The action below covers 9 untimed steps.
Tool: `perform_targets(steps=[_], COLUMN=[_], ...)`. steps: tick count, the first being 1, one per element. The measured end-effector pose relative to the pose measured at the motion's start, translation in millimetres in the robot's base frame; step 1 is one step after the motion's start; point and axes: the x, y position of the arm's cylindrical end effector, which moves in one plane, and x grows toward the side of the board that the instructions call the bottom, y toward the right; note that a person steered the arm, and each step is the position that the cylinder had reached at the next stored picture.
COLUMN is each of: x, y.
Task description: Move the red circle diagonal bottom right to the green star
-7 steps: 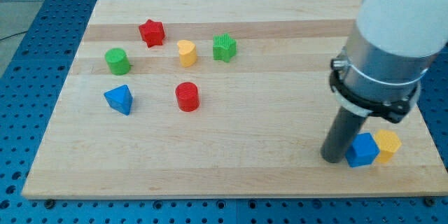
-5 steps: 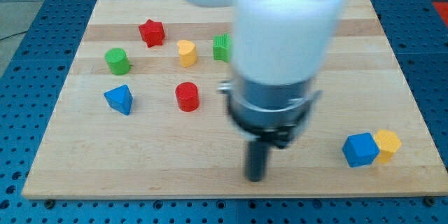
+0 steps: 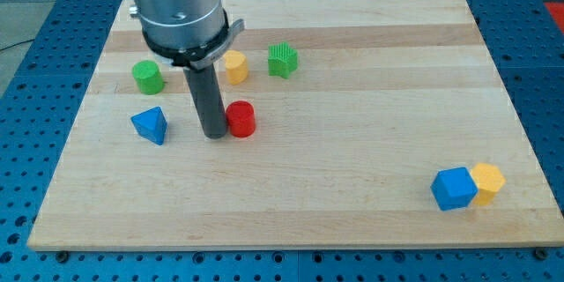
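Having swept in from the blue cube (image 3: 454, 188), my tip (image 3: 213, 134) now touches the red circle (image 3: 241, 119)'s left side, ready to push; no pincer exists

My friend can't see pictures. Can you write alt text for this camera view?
My tip sits just left of the red circle on a wooden board; the green star lies up and right of it.
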Motion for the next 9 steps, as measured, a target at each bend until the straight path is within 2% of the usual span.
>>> perform_targets(steps=[1, 3, 4, 5, 6, 7, 9], x=[-3, -47, -29, 18, 52, 57, 32], y=[7, 11, 19, 38, 103, 146, 77])
